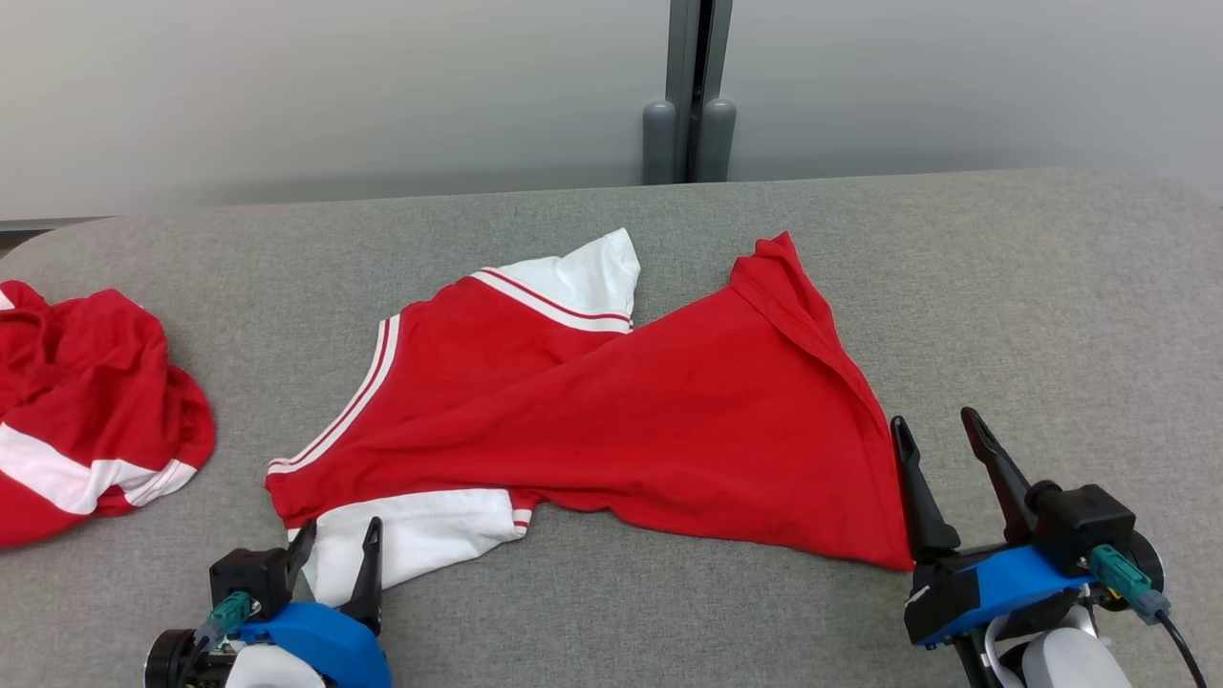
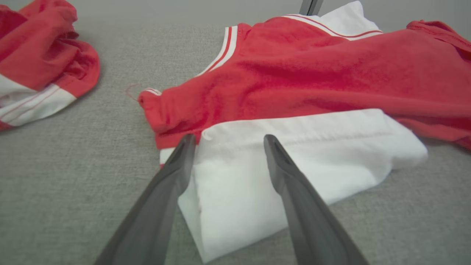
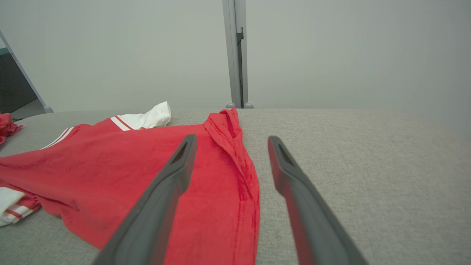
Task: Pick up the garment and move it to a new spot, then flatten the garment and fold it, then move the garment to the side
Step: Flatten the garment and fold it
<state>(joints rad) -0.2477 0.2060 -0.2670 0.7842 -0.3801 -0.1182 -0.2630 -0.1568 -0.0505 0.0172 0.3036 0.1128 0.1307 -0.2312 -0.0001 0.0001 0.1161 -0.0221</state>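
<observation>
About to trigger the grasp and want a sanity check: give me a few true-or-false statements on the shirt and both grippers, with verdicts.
1. The left gripper and the right gripper are both open and hold nothing. True.
2. The garment lies flat and fully spread. False: its red body is folded diagonally over itself.
3. The left gripper is at the near white sleeve. True.
4. A second red garment lies on the robot's right. False: it is bunched at the left end of the table.
5. The right gripper is at the far white sleeve. False: it is at the red hem corner on the garment's right.
</observation>
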